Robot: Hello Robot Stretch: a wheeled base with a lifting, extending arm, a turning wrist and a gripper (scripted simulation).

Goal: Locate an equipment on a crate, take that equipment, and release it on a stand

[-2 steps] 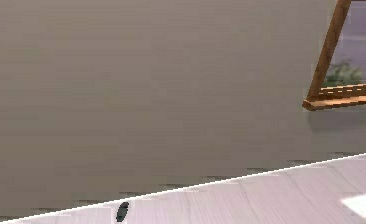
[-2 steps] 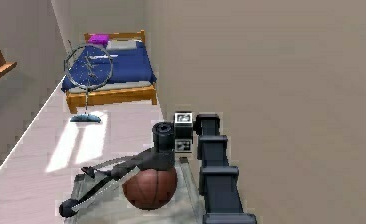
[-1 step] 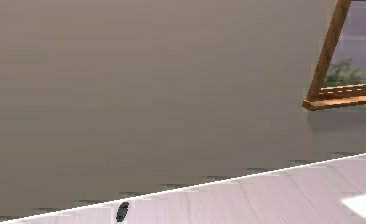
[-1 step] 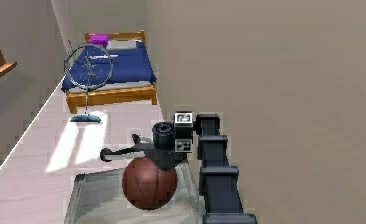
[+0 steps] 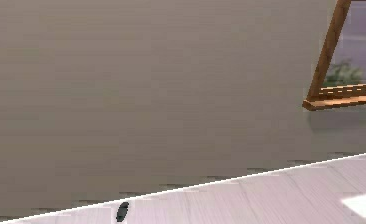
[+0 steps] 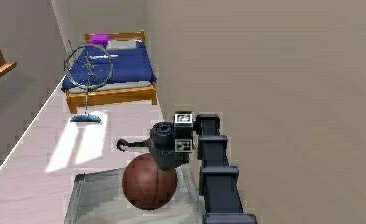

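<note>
The task's thing reads as a brown ball, round and lined like a basketball. It lies just below the 2 fingers and a little toward the arm, with the grey crate under and behind it. Because the ball has the crate behind it, I cannot tell whether the fingers have hold of it or whether it rests on the crate top, nor how the fingers stand.

I judge the ball light for its bulk, air-filled, firm with a little give, and not fragile. Its risk is its shape: it will roll at a nudge and can squirt out of thin fingers. The best hold is probably across its widest middle, 1 finger on each side, taken from above so the crate steadies it.

The arm side view gives the working spot, and far beyond the fingers a bed with a blue cover and a standing fan on the pale floor. The forward view gives what lies ahead instead: a bare grey wall, a wooden window frame, and a small dark thing on the floor, too small to name. I cannot pick out a stand among these.
</note>
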